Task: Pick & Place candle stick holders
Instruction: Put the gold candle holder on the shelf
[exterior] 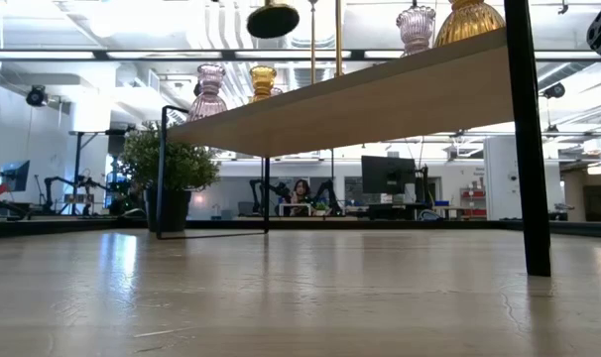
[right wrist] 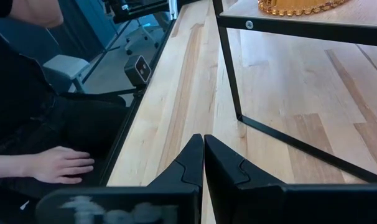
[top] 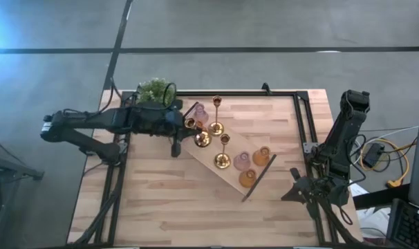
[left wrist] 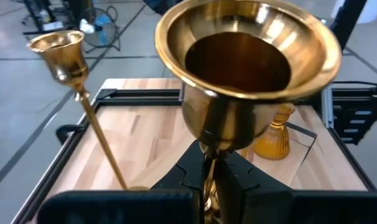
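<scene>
1. Gold metal fills the left wrist view: a wide, shiny cup of a candle stick holder (left wrist: 247,68) stands right above the left gripper (left wrist: 212,180), whose two dark fingers are pressed together around the thin stem under that cup.
2. From above, the left gripper (top: 184,124) sits at the upper-left end of the long light-wood tray (top: 209,164), reaching in from the table's left side, with the held gold holder (top: 190,124) at its tip.
3. Just beside the held piece, a second gold holder (left wrist: 67,68) with a small cup on a long thin stem leans across the left wrist view; an amber glass holder (left wrist: 272,138) stands behind the big cup.
4. On the tray, seen from above, more gold holders stand on round bases: one near the upper end (top: 216,117), one near the middle (top: 222,158).
5. Toward the tray's lower-right end sit squat glass holders: pale pink (top: 242,161), and amber-orange (top: 261,155) and (top: 247,178). Another pink one (top: 199,113) is near the upper end.
6. A green potted plant (top: 156,91) stands at the table's back-left corner, close to the left arm.
7. The right gripper (right wrist: 204,163) is closed with nothing between its fingers, hovering low over the wooden table (right wrist: 282,118) near its right edge, well apart from the holders.
8. A person's hand (right wrist: 58,164) rests beside the table in the right wrist view.
</scene>
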`<state>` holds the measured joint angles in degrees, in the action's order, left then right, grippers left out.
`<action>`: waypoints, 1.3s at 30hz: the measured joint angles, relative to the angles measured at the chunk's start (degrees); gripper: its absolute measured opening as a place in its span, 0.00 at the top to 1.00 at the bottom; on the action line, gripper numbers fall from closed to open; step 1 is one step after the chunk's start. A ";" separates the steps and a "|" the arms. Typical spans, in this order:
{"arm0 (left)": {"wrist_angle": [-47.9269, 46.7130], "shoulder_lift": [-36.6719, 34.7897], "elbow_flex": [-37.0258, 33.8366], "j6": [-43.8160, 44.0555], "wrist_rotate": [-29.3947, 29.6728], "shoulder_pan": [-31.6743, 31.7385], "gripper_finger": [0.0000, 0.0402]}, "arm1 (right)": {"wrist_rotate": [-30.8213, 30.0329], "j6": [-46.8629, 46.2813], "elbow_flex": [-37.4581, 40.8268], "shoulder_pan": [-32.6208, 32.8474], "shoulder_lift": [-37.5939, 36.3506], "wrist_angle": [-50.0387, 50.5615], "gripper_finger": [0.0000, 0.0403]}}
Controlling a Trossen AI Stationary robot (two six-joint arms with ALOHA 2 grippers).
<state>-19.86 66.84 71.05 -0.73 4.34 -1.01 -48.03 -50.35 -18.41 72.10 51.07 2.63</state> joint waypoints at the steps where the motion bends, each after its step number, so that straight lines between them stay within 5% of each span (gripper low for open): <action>1: 0.46 0.41 0.11 -0.30 -1.30 0.70 0.95 | 0.00 0.02 0.00 0.00 0.00 0.00 0.98; 17: 2.90 7.85 2.36 -1.21 -12.73 8.21 0.95 | 0.00 0.00 -0.02 0.00 0.02 0.00 0.98; 39: 5.40 15.66 3.38 -4.05 -17.02 9.56 0.95 | 0.00 0.00 -0.02 0.00 0.02 0.02 0.98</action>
<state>-14.46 82.50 74.43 -4.78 -12.68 8.56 -48.03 -50.35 -18.44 72.10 51.09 2.66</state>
